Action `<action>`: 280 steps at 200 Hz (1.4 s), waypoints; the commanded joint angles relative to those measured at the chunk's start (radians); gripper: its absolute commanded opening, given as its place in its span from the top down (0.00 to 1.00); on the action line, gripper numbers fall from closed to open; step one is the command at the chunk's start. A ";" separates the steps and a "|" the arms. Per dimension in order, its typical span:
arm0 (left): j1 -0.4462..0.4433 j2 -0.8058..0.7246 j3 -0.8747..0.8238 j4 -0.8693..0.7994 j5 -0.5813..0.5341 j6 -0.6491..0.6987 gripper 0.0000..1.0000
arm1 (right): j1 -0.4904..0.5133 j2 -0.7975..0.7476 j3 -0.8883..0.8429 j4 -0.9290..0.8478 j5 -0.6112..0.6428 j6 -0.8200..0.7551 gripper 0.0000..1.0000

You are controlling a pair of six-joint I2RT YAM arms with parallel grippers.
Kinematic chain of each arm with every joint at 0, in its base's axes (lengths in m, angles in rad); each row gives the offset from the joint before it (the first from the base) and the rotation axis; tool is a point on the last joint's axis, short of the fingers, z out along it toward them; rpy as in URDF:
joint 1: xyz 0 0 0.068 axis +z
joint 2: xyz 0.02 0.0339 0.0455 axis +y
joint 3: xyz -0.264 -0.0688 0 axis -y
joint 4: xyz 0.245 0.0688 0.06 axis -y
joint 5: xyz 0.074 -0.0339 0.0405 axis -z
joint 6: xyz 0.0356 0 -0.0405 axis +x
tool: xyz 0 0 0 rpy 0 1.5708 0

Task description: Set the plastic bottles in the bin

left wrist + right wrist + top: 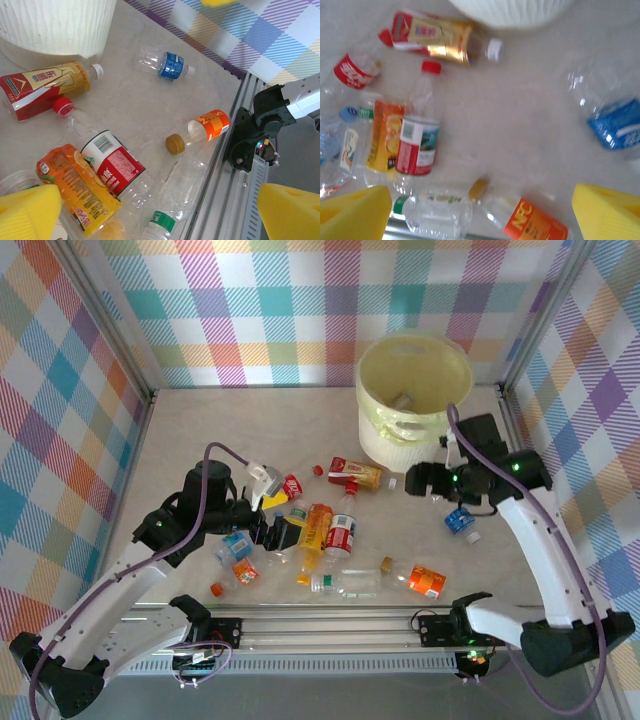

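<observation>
The pale-yellow bin [412, 390] stands at the back right, and one bottle [402, 400] lies inside it. Plastic bottles lie scattered on the table: a red-and-gold one [355, 473], a red-labelled one [341, 532], an orange juice one [316, 530], a clear green-labelled one [345, 583], an orange-labelled one [420, 580] and a blue-labelled one [460, 520]. My left gripper [275, 532] hangs open over the cluster [112, 167], its yellow pads [30, 210] wide apart and holding nothing. My right gripper [418, 480] is open beside the bin, near the blue-labelled bottle.
An aluminium rail [330, 625] runs along the table's near edge, close to the green-labelled bottle [160, 222]. Checkered walls close in the back and both sides. Bare tabletop lies at the far left [180, 430] and between the bin and the blue bottle [615, 125].
</observation>
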 commanded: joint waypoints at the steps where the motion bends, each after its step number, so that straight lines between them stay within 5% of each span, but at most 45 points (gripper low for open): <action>1: 0.003 -0.002 0.037 -0.009 0.022 0.001 0.00 | 0.022 -0.049 -0.101 -0.047 -0.064 0.099 0.07; 84: 0.003 -0.002 0.037 -0.018 0.004 0.008 0.00 | 0.288 -0.145 -0.407 0.036 -0.255 0.309 0.02; 141: 0.003 0.000 0.036 -0.024 -0.001 0.011 0.00 | 0.343 -0.231 -0.565 0.142 -0.379 0.430 0.00; 280: 0.003 0.004 0.034 -0.032 -0.008 0.019 0.00 | 0.357 -0.185 -0.757 0.320 -0.193 0.637 0.00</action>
